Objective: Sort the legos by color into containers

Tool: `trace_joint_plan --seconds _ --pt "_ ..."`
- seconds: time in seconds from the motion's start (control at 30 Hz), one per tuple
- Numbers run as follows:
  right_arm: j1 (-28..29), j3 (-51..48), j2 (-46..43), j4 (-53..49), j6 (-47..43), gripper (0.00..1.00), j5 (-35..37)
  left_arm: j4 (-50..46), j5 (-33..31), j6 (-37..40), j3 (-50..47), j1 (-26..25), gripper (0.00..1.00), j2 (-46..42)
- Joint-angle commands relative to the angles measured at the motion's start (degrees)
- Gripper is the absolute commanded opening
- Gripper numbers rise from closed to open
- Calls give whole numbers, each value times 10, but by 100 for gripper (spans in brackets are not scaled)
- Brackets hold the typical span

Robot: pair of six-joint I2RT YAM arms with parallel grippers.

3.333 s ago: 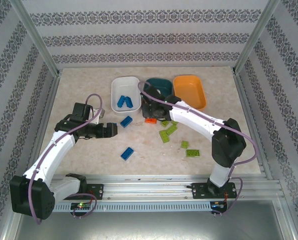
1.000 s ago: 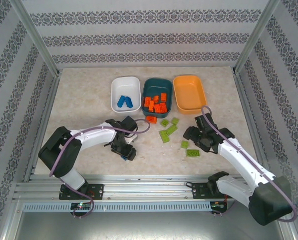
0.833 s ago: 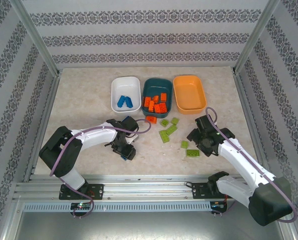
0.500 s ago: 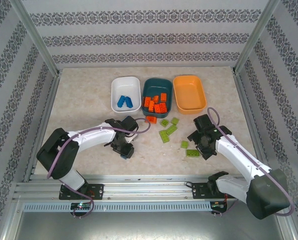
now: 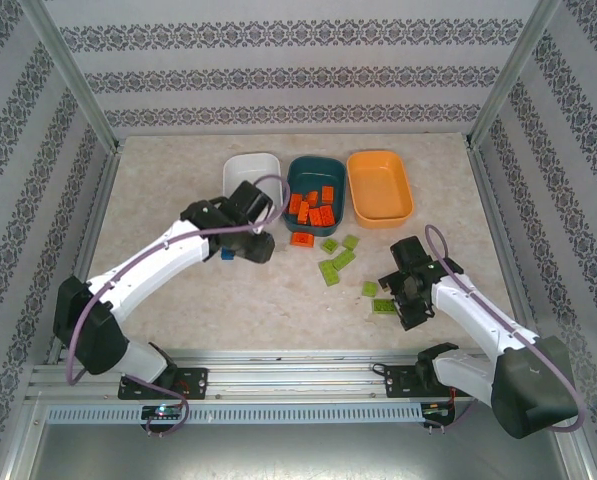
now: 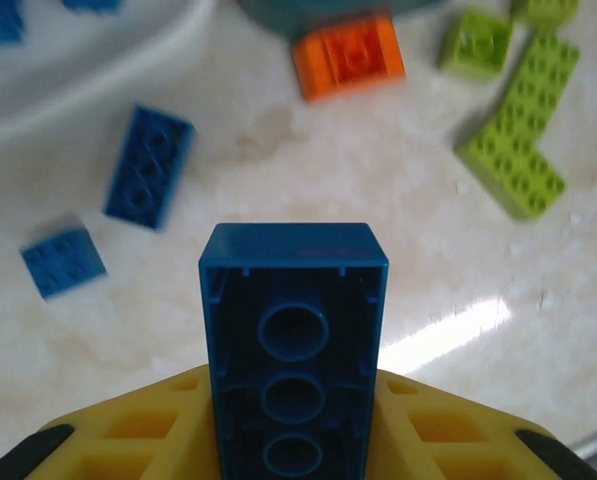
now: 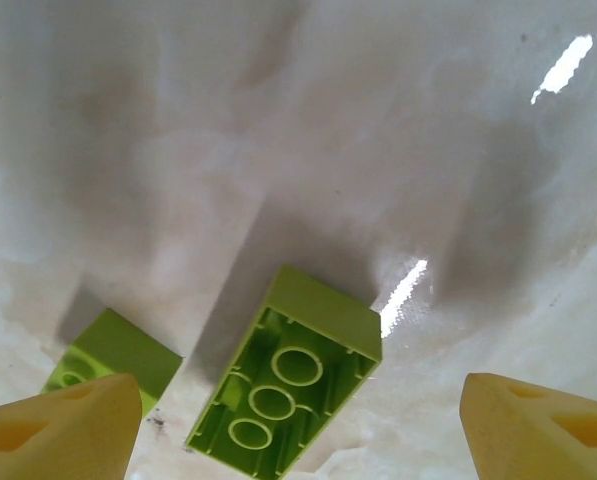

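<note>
My left gripper [image 5: 248, 240] is shut on a blue lego [image 6: 293, 340], hollow underside toward the camera, raised just in front of the white container [image 5: 248, 168]. Two more blue legos [image 6: 150, 167] lie on the table below it. The dark teal container [image 5: 316, 190] holds several orange-red legos, and one orange-red lego [image 5: 301, 239] lies just outside it. The light orange container [image 5: 378, 185] has nothing in it. My right gripper [image 5: 404, 300] is open, its fingertips [image 7: 58, 430] on either side of an upturned green lego [image 7: 288, 375]. Several other green legos [image 5: 336, 262] lie between the arms.
A second green lego [image 7: 108, 355] lies close beside the right gripper's left fingertip. Metal frame posts and patterned walls enclose the table [image 5: 178, 170] on three sides. A metal rail [image 5: 298, 375] runs along the near edge.
The left gripper closed on the blue lego near the table's front and carried it up and back toward the white container. The right gripper slid nearer, over the green lego.
</note>
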Motion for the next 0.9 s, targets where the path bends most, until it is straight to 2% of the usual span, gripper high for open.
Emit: trace_joint_plan --seconds 0.0,0.37,0.87 --pt "-6 -9 6 7 38 83 -17 -45 -17 35 58 30 37 55" --pt "-21 -18 87 61 42 81 -51 -59 10 73 222 107 36 213" --pt "-23 -48 105 99 38 66 -64 -132 -8 95 440 163 39 447"
